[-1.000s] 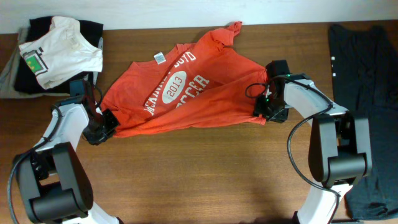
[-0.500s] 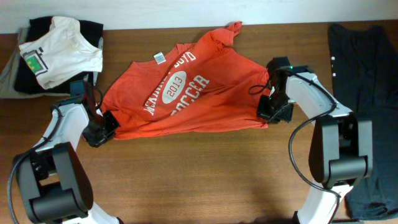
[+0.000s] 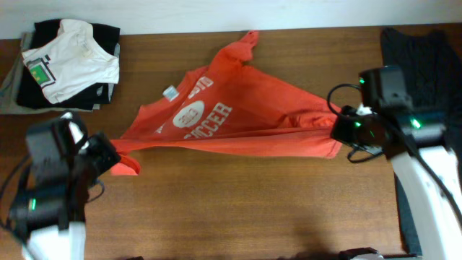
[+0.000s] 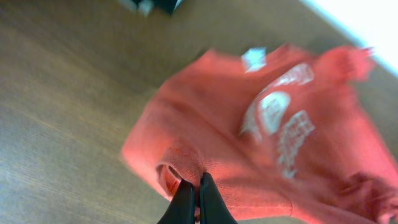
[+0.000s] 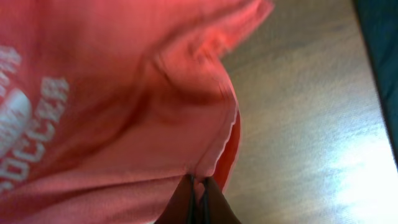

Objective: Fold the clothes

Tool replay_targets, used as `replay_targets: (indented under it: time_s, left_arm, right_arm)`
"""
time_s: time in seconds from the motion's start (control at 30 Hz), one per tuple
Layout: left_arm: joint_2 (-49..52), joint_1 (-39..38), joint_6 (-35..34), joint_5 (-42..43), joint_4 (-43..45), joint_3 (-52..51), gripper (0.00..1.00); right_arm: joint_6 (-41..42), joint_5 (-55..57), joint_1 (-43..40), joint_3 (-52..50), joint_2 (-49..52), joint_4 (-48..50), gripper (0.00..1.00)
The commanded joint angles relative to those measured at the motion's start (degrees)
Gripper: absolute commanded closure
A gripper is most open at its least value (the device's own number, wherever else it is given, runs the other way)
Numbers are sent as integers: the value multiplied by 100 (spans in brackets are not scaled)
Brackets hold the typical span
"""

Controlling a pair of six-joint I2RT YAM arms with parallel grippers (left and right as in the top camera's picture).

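Drawn taut over the middle of the wooden table (image 3: 238, 209): the red-orange T-shirt (image 3: 238, 119), print up, long axis side to side. Pinched at its left corner by the closed left gripper (image 3: 114, 153), at its right end by the closed right gripper (image 3: 341, 132); neither arm nearer.

Both arms reach outward; left gripper (image 4: 198, 190) and right gripper (image 5: 200, 186) hold their fingers (image 4: 183, 204) pinched on the red-orange cotton T-shirt (image 3: 245, 115).
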Motion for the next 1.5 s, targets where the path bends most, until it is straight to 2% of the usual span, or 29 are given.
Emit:
replay_targets:
  time_s: [0.0, 0.07, 0.17, 0.33, 0.47, 0.6, 0.7, 0.87, 0.9, 0.93, 0.97, 1.0, 1.03, 1.1, 1.2, 1.3, 1.47]
  left_arm:
    - [-1078, 13, 68, -52, -24, 444, 100]
    - [-1506, 13, 68, -52, -337, 1134, 100]
    - [-1462, 13, 68, -52, -857, 2124, 100]
    - [-1123, 13, 70, -164, -1054, 3980, 100]
    - [-391, 13, 240, -621, -1038, 4791, 100]
    - [1185, 13, 376, -654, -1255, 4889, 100]
    - [2769, 13, 415, -651, -1266, 4889, 100]
    - [5462, -179, 413, -605, 0, 4889, 99]
    - [5735, -240, 413, -608, 181, 4889, 94]
    - [6037, -326, 415, -608, 376, 4889, 81]
    - [6255, -396, 415, -608, 463, 4892, 72]
    - [6435, -476, 417, -610, 472, 4892, 8]
    - [6524, -542, 549, -610, 428, 4892, 1]
    - [6411, -614, 651, -605, 68, 4962, 1]
    - [5954, -638, 649, -605, -1204, 5021, 1]
    - [5866, -678, 654, -608, -2406, 5021, 1]
    - [5329, -813, 625, -608, -2975, 5021, 1]
  right_arm:
    - [52, 286, -7, 225, -859, 20, 96]
    - [-164, 284, -7, 595, -1353, -61, 96]
    - [-446, 289, -7, 1554, -1602, -332, 96]
    - [-708, 1145, -7, 3495, -1335, -496, 96]
    - [-870, 1558, -9, 4118, -761, -472, 96]
    - [-863, 1786, -24, 4118, 258, -452, 96]
    - [-870, 1784, -216, 4116, 1414, -125, 96]
    - [-848, 1779, -586, 4116, 3530, 1261, 96]
    - [-850, 1779, -629, 4116, 3803, 1392, 86]
    - [-850, 1784, -693, 4116, 4044, 1495, 65]
    - [-848, 1777, -761, 4116, 4232, 1526, 27]
    - [-850, 1762, -828, 4118, 4347, 1458, 0]
    - [-850, 1757, -879, 4116, 4356, 1346, 1]
    - [-855, 1458, -916, 4118, 4236, 896, 1]
    - [-874, 400, -909, 4116, 4190, 114, 1]
    - [-872, 249, -909, 4116, 4192, -358, 1]
    - [-872, 254, -909, 4109, 4192, -522, 1]
